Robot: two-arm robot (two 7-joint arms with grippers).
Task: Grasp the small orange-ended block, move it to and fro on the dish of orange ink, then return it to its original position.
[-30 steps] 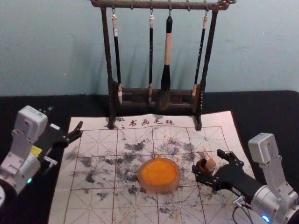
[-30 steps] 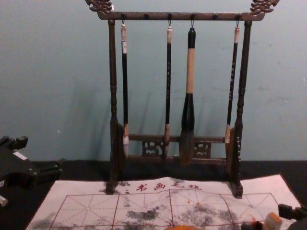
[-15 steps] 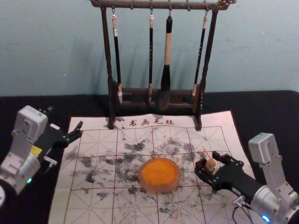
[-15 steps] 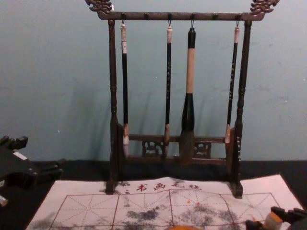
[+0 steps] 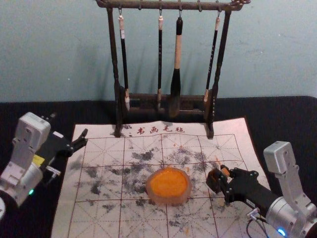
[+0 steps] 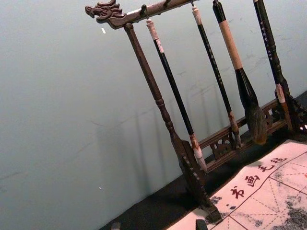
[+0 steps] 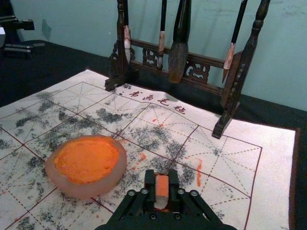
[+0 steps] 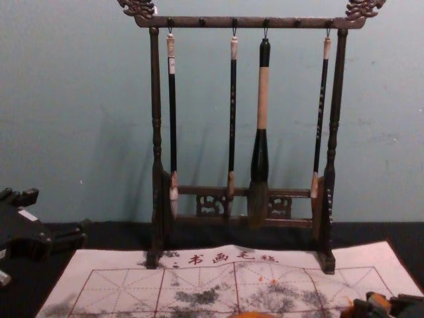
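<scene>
In the head view, the right gripper (image 5: 221,179) is at the lower right of the frame, over the mat (image 5: 99,218). It is closed on the small block (image 7: 162,186) — one finger is on each side of it, and the orange end shows between them in the right wrist view. If the block is touching the mat, I cannot tell. In the chest view, this gripper comes in at the lower right corner.

The dish (image 5: 168,200) with orange ink (image 5: 169,182) sits on the mat, just below the middle of the head view. The block is near the dish, to the right of it, and they are apart.

The left gripper (image 5: 68,125) is parked at the left side of the head view, with its fingers wide apart and nothing between them.

The mat has red grid lines, dark stains and some orange marks (image 7: 198,172). Behind the dish stands a dark wooden rack (image 5: 217,69) — four brushes hang from it, and the thickest brush (image 5: 176,84) is third from the left.
</scene>
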